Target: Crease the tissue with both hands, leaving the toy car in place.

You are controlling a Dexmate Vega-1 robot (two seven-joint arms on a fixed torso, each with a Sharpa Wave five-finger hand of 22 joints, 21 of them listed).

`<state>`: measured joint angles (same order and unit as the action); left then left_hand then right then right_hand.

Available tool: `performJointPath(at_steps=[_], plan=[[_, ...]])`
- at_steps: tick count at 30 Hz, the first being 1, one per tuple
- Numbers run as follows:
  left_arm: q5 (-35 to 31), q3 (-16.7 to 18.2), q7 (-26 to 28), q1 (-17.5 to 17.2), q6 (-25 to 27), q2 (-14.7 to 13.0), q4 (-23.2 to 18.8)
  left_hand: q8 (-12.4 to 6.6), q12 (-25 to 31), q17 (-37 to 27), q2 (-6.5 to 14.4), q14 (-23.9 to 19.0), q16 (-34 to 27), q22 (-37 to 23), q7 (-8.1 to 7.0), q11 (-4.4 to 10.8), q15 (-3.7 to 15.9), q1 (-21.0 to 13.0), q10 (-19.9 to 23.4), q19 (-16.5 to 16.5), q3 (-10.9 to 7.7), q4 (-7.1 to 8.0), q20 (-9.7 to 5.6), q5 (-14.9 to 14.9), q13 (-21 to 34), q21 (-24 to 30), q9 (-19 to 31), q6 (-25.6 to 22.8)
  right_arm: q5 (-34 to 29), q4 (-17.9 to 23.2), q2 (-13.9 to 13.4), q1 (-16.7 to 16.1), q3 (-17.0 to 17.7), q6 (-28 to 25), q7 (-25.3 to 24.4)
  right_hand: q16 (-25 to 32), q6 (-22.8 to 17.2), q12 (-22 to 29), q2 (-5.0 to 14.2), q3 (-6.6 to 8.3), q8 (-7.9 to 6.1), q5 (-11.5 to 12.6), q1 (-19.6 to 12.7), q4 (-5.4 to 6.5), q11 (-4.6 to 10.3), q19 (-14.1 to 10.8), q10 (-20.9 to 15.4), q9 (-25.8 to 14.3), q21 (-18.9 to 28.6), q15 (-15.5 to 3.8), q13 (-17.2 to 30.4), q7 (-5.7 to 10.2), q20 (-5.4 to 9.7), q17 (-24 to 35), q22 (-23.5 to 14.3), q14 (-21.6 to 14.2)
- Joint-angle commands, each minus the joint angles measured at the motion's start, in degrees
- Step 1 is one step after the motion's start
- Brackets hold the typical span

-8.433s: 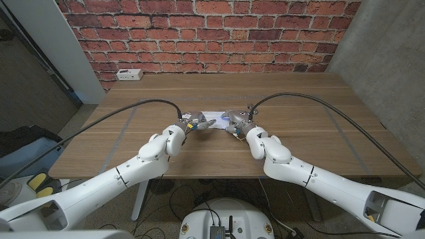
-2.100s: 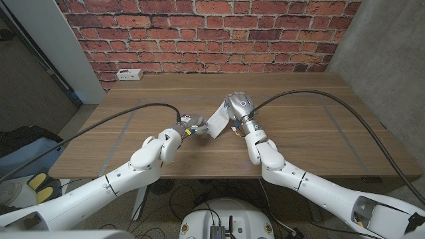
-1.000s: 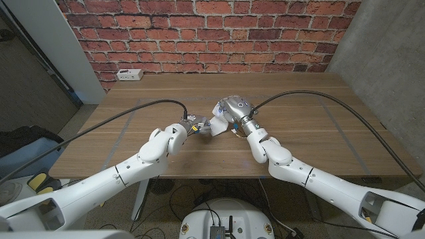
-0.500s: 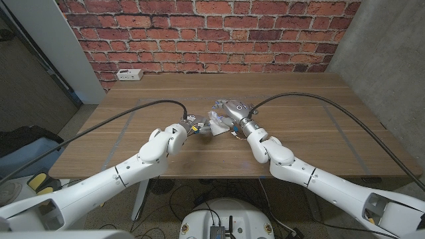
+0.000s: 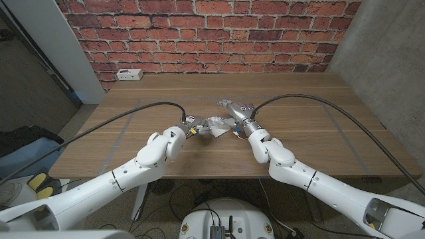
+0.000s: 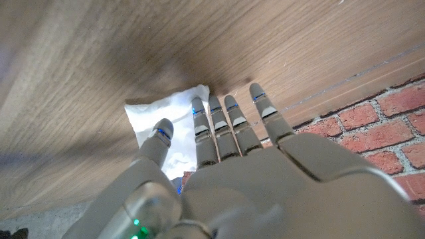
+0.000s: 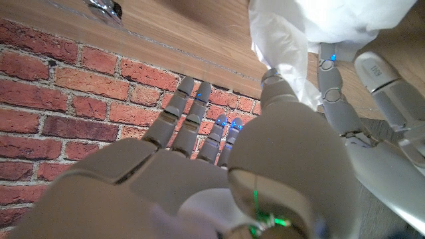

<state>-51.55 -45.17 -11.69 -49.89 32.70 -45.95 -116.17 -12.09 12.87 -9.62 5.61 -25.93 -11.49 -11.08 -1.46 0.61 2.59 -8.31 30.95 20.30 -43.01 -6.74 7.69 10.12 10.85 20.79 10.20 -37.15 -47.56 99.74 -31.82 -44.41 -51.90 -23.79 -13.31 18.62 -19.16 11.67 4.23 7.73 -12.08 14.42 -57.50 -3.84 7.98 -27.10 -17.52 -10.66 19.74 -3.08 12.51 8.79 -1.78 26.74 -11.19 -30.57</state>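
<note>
Wooden table (image 5: 299, 126) before a red brick wall (image 5: 219, 33), a white power strip (image 5: 128, 74) at its far left corner. Left hand (image 5: 188, 125) pinches the white tissue (image 5: 216, 125) at mid-table; right hand (image 5: 234, 113) hovers at its other side, fingers (image 7: 284, 86) half open. Any toy car is hidden.

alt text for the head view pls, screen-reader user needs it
Both robot hands meet at a crumpled white tissue in the middle of a wooden table, the left hand on one side, the right hand on the other. A brick wall stands behind.
</note>
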Motion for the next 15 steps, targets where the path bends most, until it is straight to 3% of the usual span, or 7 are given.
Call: performJointPath(at_steps=[1,5,8,11,15], plan=[[-6.6,2.13,20.03,-6.48,2.68,2.37,-0.1,-0.12,1.01,-0.24,1.25,-3.65,-0.71,-0.28,-0.35,0.82,0.75,-1.94,3.16,2.49,-1.43,-1.68,0.52,0.63,0.28,1.17,0.1,-3.11,-2.68,1.73,0.0,-0.06,-1.25,-6.32,3.59,-0.49,-2.36,0.43,-0.55,-1.01,-0.85,0.46,2.02,0.85,-0.15,0.39,-1.06,-0.17,-0.14,-8.35,0.08,-0.69,-0.7,-0.08,-0.15,0.35],[-7.92,2.71,26.59,-8.2,2.91,3.54,0.84,0.0,1.78,-0.49,1.98,-7.43,-1.48,-0.39,-1.18,1.32,1.39,-5.16,6.43,4.94,-1.66,-3.23,0.56,0.81,0.51,2.15,0.19,-5.4,-4.27,1.71,-0.02,0.2,-2.04,-7.94,4.35,-0.98,-5.42,0.5,-1.38,-1.7,-1.64,0.87,2.77,0.91,-0.48,0.82,-1.47,-0.17,-0.34,-8.51,0.03,-1.17,-0.85,-0.29,-0.12,0.69],[-7.13,3.59,32.77,-9.46,1.0,3.95,1.83,-0.56,3.59,-1.02,1.55,-12.6,-2.99,-0.61,0.54,1.6,2.52,-7.77,12.2,7.53,-0.02,-3.27,-0.34,0.72,1.31,3.39,0.46,-9.74,-4.41,1.78,-0.08,0.23,-2.16,-8.39,4.84,-1.05,-6.6,0.57,-1.43,-1.75,-1.91,1.13,2.64,0.75,-0.26,1.04,-1.76,-0.18,-0.44,-8.69,0.01,-0.95,-0.76,-0.27,-0.11,0.78],[-6.15,4.38,37.29,-10.32,-0.53,4.39,2.6,-1.62,5.88,-2.71,2.29,-18.58,-6.26,-1.02,2.85,1.66,2.59,-8.41,17.22,9.39,2.65,-2.34,-1.61,0.65,3.04,4.66,0.93,-13.94,-2.21,2.26,-0.26,-0.39,-1.08,-7.27,4.22,-1.01,-7.27,0.6,-1.56,-1.8,-2.04,1.29,2.29,0.44,-0.04,1.21,-1.94,-0.19,-0.52,-8.7,0.0,-0.88,-0.65,-0.13,-0.11,0.98],[-4.93,5.12,40.78,-10.99,-1.93,4.81,3.23,-2.58,7.84,-4.67,2.81,-20.92,-8.32,-1.33,3.46,1.65,2.94,-9.51,19.56,10.33,4.02,-2.47,-2.41,0.59,4.54,5.59,1.55,-16.73,1.03,2.43,0.2,-1.72,0.73,-5.68,1.05,-0.74,-9.94,1.03,-0.95,-3.07,-2.32,1.69,5.9,2.5,-0.98,1.08,-3.58,-0.23,-0.52,-8.06,-0.02,-1.88,-1.11,0.22,-0.11,0.44]])
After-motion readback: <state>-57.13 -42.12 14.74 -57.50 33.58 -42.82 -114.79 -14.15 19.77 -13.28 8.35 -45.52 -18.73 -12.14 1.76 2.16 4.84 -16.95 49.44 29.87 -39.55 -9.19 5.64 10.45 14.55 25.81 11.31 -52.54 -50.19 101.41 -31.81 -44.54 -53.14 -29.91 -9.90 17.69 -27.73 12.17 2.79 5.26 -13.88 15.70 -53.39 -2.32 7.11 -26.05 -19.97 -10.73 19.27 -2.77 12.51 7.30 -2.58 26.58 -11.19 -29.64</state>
